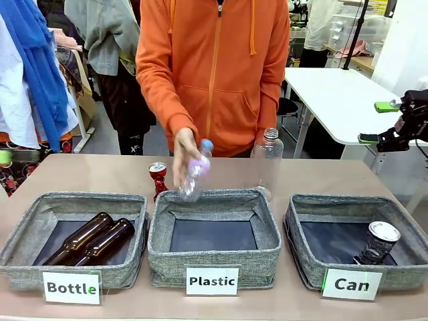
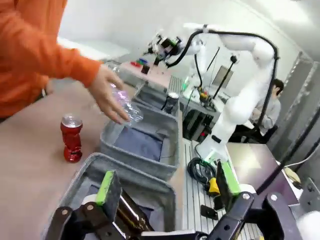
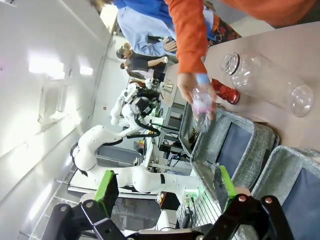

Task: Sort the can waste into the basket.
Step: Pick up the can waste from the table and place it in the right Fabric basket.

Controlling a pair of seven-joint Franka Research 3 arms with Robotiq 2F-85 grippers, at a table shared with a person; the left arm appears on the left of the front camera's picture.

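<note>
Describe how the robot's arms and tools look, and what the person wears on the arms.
The right arm is white and rounded, with a black cable along it. The right tool and left tool are black with green pads. The person's long sleeves are orange.

front camera faces the person [image 1: 214, 73] across the table [image 1: 100, 174]; both wrist cameras overlook the middle bin [image 2: 131, 159].

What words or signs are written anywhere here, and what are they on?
"Bottle": left label on the left bin.
"Plastic": middle label on the middle bin.
"Can": right label on the basket.
Print on the red can and dark can: too small to read.
</note>
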